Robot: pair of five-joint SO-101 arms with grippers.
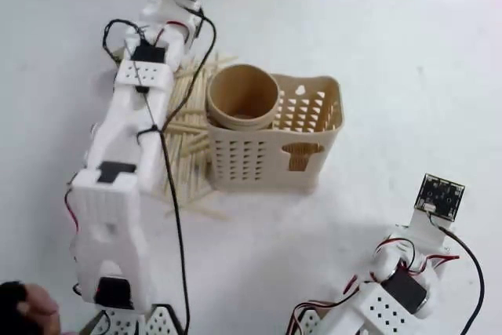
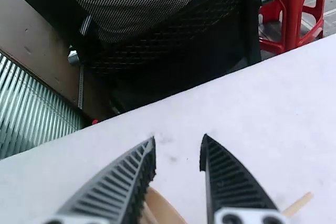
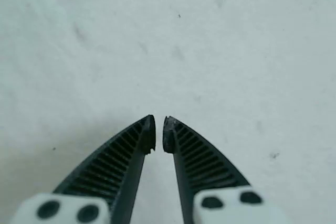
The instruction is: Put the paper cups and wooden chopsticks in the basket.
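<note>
The paper cup (image 1: 243, 96) stands upright inside the basket (image 1: 243, 154). The chopsticks (image 1: 194, 164) lie piled on the table (image 1: 392, 52) just beside the basket, partly under the left arm (image 1: 129, 131). The left gripper (image 2: 177, 153) is released and empty. The right gripper (image 3: 159, 129) is clenched on nothing.

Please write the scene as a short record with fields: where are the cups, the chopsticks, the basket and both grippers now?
basket: upright on the white table
paper cup: in the basket, at the end nearer the left arm, mouth up; single or stacked, cannot tell
wooden chopsticks: loose pile on the table beside the basket, partly under the left arm
left gripper: open, empty, above the table near its far edge
right gripper: shut, empty, over bare table
</note>
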